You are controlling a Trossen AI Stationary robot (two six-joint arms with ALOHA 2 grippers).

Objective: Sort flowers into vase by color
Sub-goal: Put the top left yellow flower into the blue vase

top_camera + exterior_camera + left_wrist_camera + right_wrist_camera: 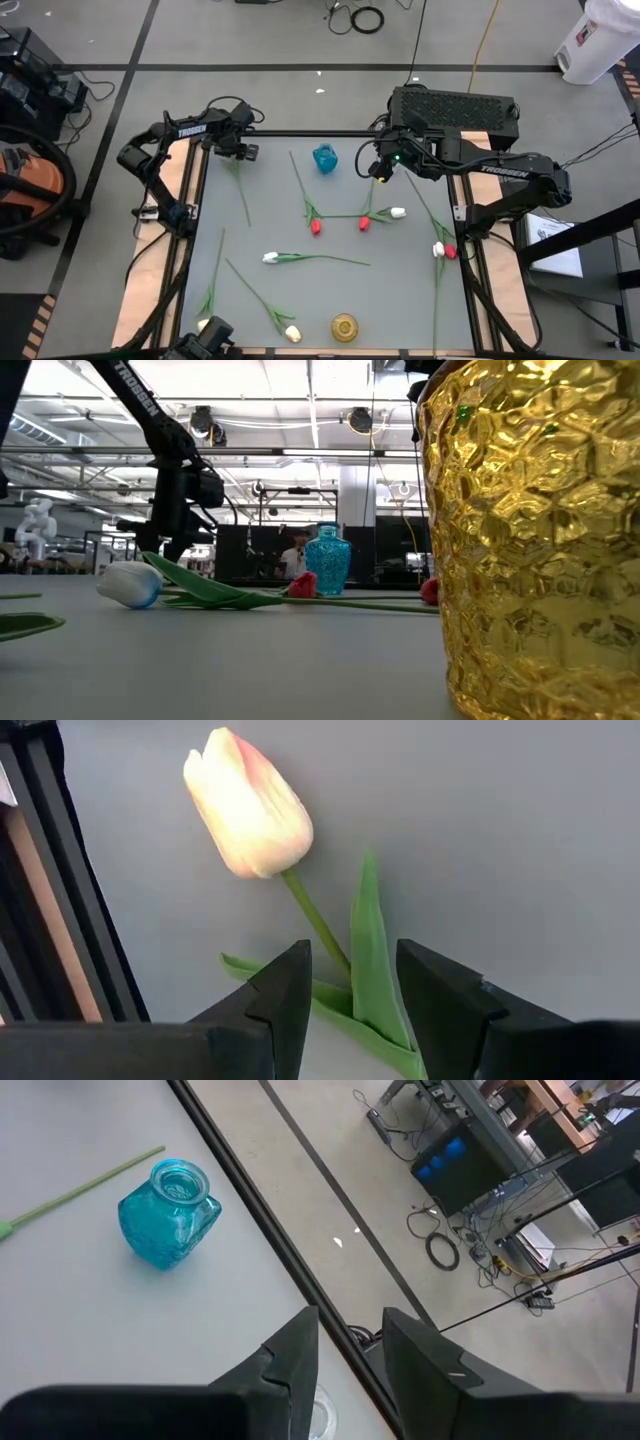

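Note:
My left gripper (352,958) (240,151) is open at the table's far left, low over a cream-yellow tulip (247,805). Its fingers stand on either side of the green stem (318,925) and a leaf, just below the bud; I see no touch. That stem (242,192) runs toward the near edge. My right gripper (350,1325) (378,169) is open and empty, hovering right of the blue vase (325,158) (168,1215). A gold vase (344,326) (540,540) stands at the near edge. Red, white and cream tulips lie flat across the table.
Two red buds (316,227) (364,222) and a white one (398,212) lie mid-table, another white (270,257) nearer. Cream buds (292,333) (204,325) lie near the front edge, and red and white buds (445,250) at the right. A black frame rail (300,133) edges the far side.

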